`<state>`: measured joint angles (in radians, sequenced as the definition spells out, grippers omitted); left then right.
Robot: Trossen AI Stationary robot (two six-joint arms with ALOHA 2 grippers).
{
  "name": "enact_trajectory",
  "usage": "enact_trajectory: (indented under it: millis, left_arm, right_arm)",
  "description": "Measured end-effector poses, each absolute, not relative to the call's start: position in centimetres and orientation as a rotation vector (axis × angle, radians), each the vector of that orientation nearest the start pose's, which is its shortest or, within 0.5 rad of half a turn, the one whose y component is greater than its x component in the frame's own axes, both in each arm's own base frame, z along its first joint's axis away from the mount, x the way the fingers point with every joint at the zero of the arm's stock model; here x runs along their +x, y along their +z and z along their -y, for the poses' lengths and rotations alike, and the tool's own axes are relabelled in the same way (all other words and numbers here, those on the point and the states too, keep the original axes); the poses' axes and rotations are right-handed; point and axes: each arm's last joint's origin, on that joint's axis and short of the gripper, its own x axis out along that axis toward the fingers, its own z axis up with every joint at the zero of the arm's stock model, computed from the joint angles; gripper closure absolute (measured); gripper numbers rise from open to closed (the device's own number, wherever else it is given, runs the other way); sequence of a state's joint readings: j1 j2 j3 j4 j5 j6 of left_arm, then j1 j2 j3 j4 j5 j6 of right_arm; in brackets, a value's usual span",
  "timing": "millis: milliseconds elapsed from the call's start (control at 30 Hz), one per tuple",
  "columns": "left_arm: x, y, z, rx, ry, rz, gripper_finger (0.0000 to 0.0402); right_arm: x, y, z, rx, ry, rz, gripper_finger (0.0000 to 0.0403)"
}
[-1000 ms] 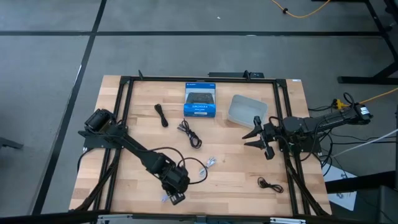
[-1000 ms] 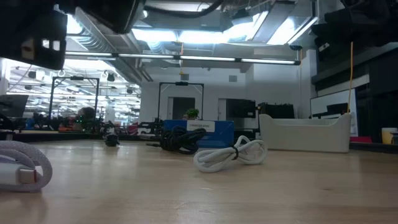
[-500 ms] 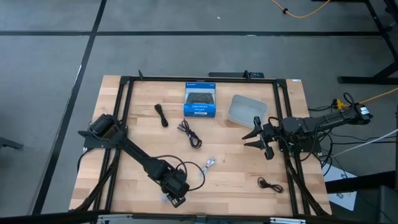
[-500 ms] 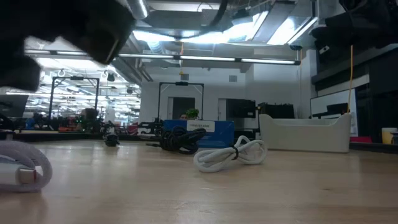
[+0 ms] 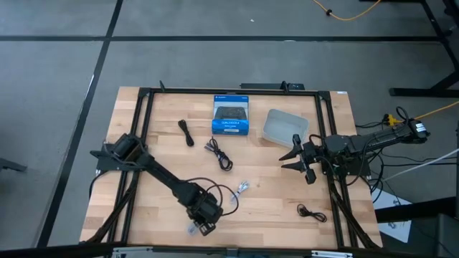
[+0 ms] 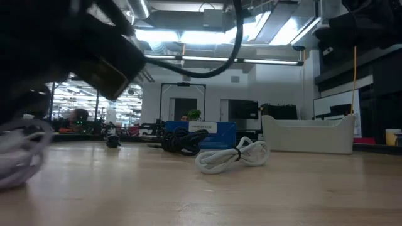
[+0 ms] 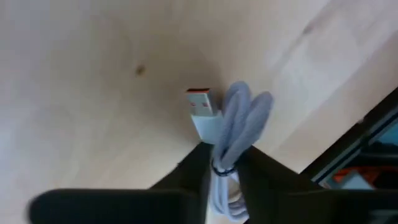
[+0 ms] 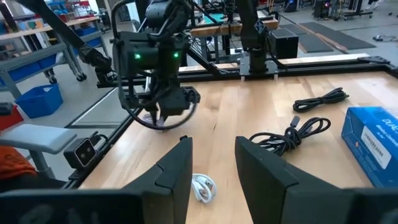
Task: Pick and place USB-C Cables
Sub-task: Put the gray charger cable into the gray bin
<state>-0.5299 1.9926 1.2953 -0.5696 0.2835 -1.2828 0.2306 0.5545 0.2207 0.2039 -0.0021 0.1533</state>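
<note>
My left gripper (image 7: 222,153) is down near the table's near edge (image 5: 204,221), shut on a white-grey coiled USB cable (image 7: 239,121) with a red-tongued plug (image 7: 200,103). In the low view this coil (image 6: 19,150) shows blurred at the far left under the dark arm. Another white coil (image 5: 241,188) (image 6: 232,156) and a black bundle (image 5: 220,155) (image 6: 184,139) lie flat mid-table. One black cable (image 5: 186,132) lies farther back and one (image 5: 311,212) near the right front. My right gripper (image 5: 296,159) (image 8: 211,163) hovers open at the table's right side. My left gripper pinches the white-grey coil across its bundled strands (image 7: 219,171) between the two fingers (image 7: 194,167), coming from above and pointing down. The plug and two loops (image 7: 249,115) stick out past the fingertips. Whether the coil is clear of the table, I cannot tell.
A blue-and-black box (image 5: 231,116) (image 6: 201,130) lies at the table's far middle, with a pale grey bin (image 5: 285,126) (image 6: 308,133) to its right. A black frame rail (image 5: 215,91) runs around the table top. The left arm's own wire loops (image 5: 224,198) beside its gripper.
My left arm has dropped lower over the white-grey coil at the near edge. In the low view the coil, which lay flat on the table, now stands raised and blurred under the gripper. The right arm has kept still.
</note>
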Motion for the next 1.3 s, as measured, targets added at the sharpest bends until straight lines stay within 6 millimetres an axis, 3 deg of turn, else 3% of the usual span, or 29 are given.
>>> enact_trajectory:
  millis: [67,233,400,633,767,867,933,1033,1300]
  left_arm:
    - [33.0,14.2,19.5,-0.876,0.205,-1.505,0.038]
    - [34.1,15.1,17.4,-0.874,0.161,-1.481,0.039]
    - [34.8,19.5,13.8,-0.796,0.201,-1.419,0.039]
    - [37.5,26.9,3.1,-0.449,0.364,-1.146,0.039]
    - [39.8,29.3,-4.0,-0.253,0.42,-0.883,0.039]
    - [40.5,30.6,-8.9,-0.185,0.447,-0.699,0.039]
    - [41.2,31.0,-11.6,-0.164,0.426,-0.577,0.039]
    - [42.7,30.2,-14.1,-0.141,0.343,-0.45,0.039]
    - [47.9,25.9,-15.1,-0.104,0.187,-0.315,0.0391]
  right_arm:
    - [13.9,20.6,-3.3,0.14,0.222,-0.147,0.0277]
    - [13.9,20.7,-3.3,0.16,0.22,-0.146,0.0277]
    - [13.8,20.9,-3.2,0.147,0.222,-0.124,0.0277]
    - [13.5,21.3,-3.2,0.139,0.225,-0.087,0.0277]
    - [13.0,21.8,-3.2,0.144,0.261,-0.049,0.0277]
    - [12.5,22.2,-3.4,0.151,0.381,-0.021,0.0277]
    - [12.1,22.5,-3.6,0.151,0.481,-0.002,0.0277]
    - [11.6,23.0,-3.8,0.144,0.597,0.041,0.0277]
    - [11.2,23.4,-3.8,0.138,0.635,0.082,0.0277]
